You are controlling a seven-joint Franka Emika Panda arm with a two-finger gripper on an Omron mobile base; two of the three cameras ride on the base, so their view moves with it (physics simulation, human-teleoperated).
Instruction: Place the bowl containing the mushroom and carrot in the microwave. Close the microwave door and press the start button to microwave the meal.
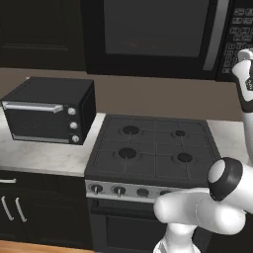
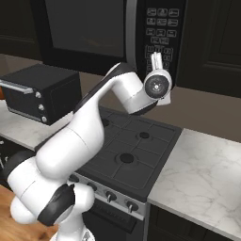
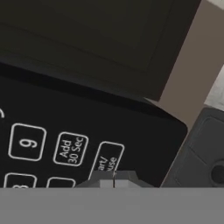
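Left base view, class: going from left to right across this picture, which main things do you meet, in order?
Toaster oven → stove → microwave door's silver handle → microwave keypad → the shut tool raised at the keypad.

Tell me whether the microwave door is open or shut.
Shut. The microwave door lies flush with the keypad panel, its silver handle upright beside the buttons.
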